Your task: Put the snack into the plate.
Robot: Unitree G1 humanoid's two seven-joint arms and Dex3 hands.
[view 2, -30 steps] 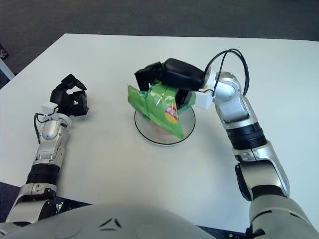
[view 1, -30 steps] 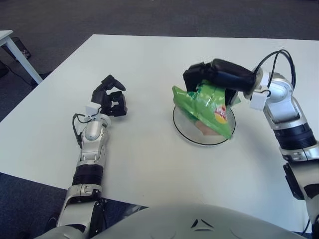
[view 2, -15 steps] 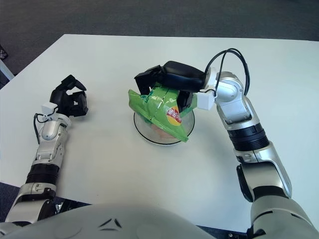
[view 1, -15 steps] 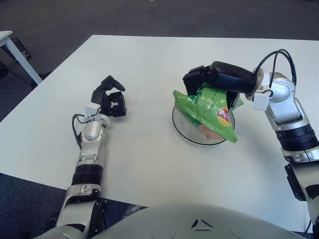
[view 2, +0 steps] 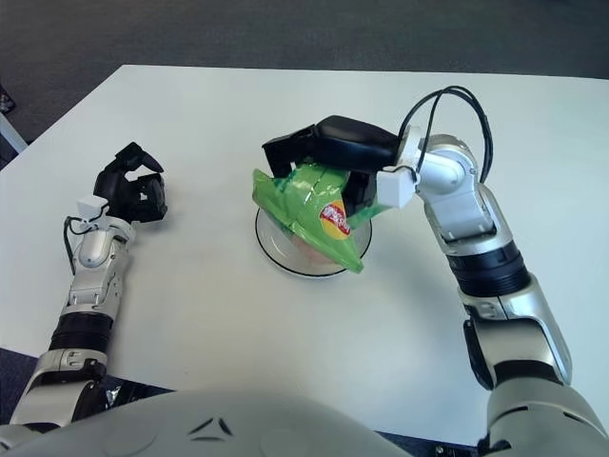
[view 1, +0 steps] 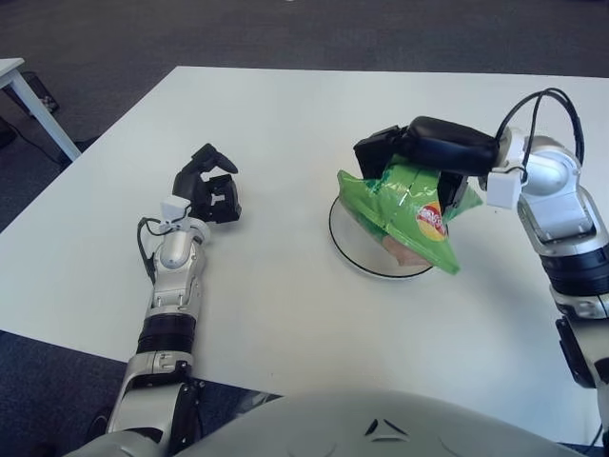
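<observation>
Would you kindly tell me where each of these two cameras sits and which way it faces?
Left eye view: on the head, looking forward and down at the white table; both arms and the torso's top edge show.
Right eye view: beside it, slightly to the right, facing the same way.
Both share: right robot hand gripping the green snack bag over the plate; left robot hand apart at left.
</observation>
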